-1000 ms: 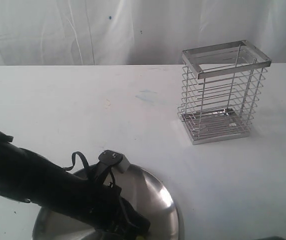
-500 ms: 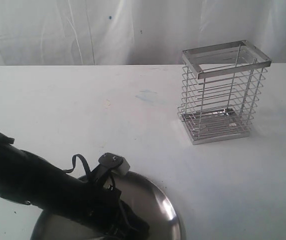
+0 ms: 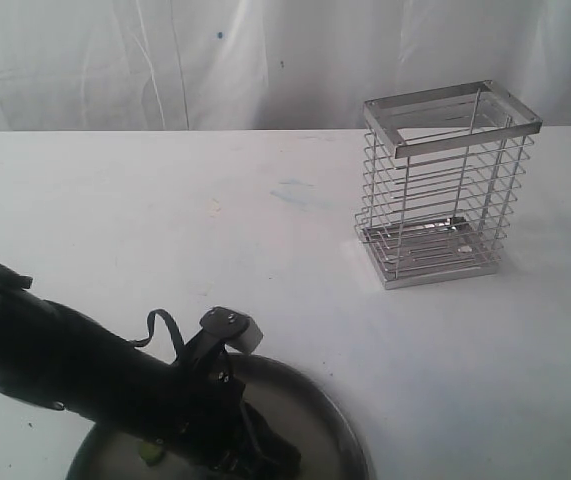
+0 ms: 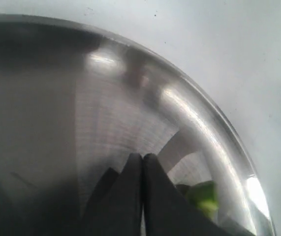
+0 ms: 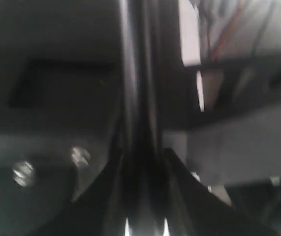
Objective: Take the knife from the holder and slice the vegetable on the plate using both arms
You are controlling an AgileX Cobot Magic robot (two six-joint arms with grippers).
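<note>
The steel plate (image 3: 340, 435) lies at the near edge of the table, under my left arm (image 3: 85, 370). In the left wrist view my left gripper (image 4: 141, 158) is shut and empty just above the plate (image 4: 106, 113). A green vegetable piece (image 4: 204, 194) lies beside one finger. In the exterior view a green bit (image 3: 149, 452) shows on the plate beside the arm. The wire holder (image 3: 445, 185) stands empty at the back right. My right gripper (image 5: 142, 152) is shut on the knife (image 5: 140, 73), a dark slim bar that runs out from between its fingers. The exterior view does not show this gripper.
White table (image 3: 265, 230) with a white curtain behind it. Behind the knife the right wrist view shows dark frame parts, screws (image 5: 80, 155) and wires (image 5: 224, 29).
My left arm has sunk a little toward the near edge. The plate's far rim now sits lower in the view. A green bit has come into sight beside the arm.
</note>
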